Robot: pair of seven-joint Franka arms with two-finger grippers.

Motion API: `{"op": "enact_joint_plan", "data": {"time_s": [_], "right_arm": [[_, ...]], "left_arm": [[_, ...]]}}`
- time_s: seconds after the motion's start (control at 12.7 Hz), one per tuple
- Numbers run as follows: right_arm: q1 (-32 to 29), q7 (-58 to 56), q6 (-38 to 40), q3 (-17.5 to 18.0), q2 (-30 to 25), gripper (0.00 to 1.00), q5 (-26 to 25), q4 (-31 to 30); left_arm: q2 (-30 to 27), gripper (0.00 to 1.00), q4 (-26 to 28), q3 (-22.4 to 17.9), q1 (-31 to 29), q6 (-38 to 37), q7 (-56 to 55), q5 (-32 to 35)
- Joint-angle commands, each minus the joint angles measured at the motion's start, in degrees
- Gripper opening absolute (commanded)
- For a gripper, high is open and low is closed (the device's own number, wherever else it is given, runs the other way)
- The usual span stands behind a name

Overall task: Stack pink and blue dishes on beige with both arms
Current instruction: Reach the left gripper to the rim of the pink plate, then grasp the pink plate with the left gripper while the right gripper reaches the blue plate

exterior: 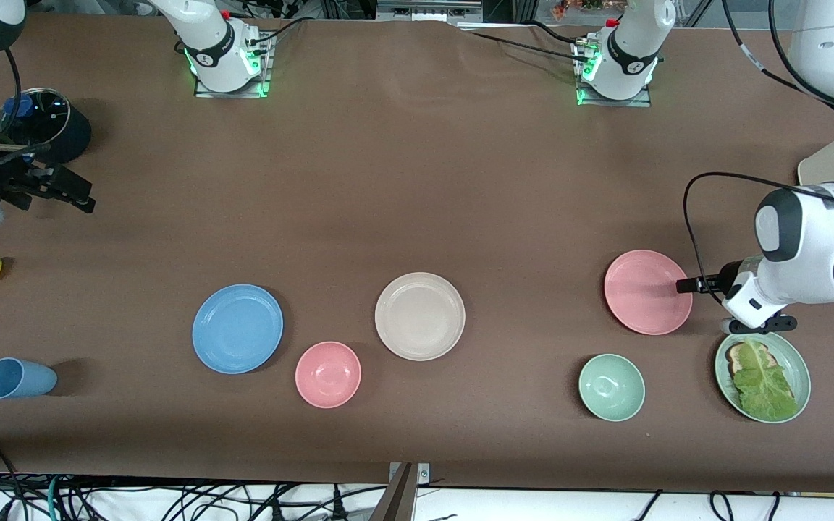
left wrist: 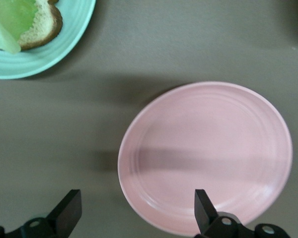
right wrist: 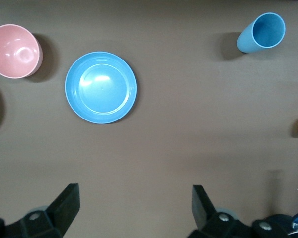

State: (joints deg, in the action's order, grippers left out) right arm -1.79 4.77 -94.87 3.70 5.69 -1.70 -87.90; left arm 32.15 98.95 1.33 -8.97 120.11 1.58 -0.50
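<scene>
Clearly, the left claw is spread wide and empty, held low at the rim of the pink plate, on the edge toward the left arm's end of the worktop. In the left wrist view one finger is seen over the plate's rim and the other over bare worktop. The right claw is also spread wide and empty, hanging high over the right arm's end of the worktop, well apart from the blue plate.

The beige plate lies flat between the two coloured plates, with a small pink bowl just beside it and nearer the front camera.

A slip is judged the main risk: the pink plate's rim is shallow, so a pinch closed too high could skate off, or the plate could be pushed along the worktop. A tilted carry could also let it drop. The green plate with bread and lettuce sits close to the left arm's wrist and could be knocked.

All three plates are round and lie flat, facing up, so no long axis is offered; any rim point serves equally.
</scene>
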Motion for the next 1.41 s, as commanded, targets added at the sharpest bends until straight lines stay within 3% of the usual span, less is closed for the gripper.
{"op": "enact_joint_plan", "data": {"time_s": [0.0,0.24,0.31,0.47,0.55,0.94,1.34], "right_arm": [[-0.85,-0.11,0.04,0.25,1.08,1.0,-0.76,1.15],[-0.5,-0.03,-1.63,0.34,2.31,1.0,-0.84,1.15],[-0.67,-0.72,-1.54,0.34,2.4,1.0,-0.93,0.8],[-0.76,-3.0,-0.84,0.34,2.58,1.0,-0.5,0.8],[-0.67,-3.97,-0.93,0.34,3.01,1.0,-0.14,0.8],[-0.14,-6.79,-5.92,0.61,11.87,1.0,0.21,0.18],[-0.06,-6.09,-16.29,0.87,22.33,1.0,0.12,0.18]], "left_arm": [[4.05,1.0,-0.42,0.17,-0.96,4.95,1.15,1.2],[6.43,0.96,-0.43,0.17,-1.14,7.95,1.06,2.26],[6.52,0.79,-0.42,0.17,-1.14,7.95,0.97,2.26],[6.7,0.14,-0.42,0.17,-1.23,7.69,0.97,2.34],[6.7,0.0,-0.51,0.08,-1.23,7.6,0.97,2.35],[6.35,0.0,-0.69,0.17,-1.05,7.16,0.71,2.35],[2.58,0.0,-4.2,0.96,0.79,-4.68,-2.81,1.38]]}}
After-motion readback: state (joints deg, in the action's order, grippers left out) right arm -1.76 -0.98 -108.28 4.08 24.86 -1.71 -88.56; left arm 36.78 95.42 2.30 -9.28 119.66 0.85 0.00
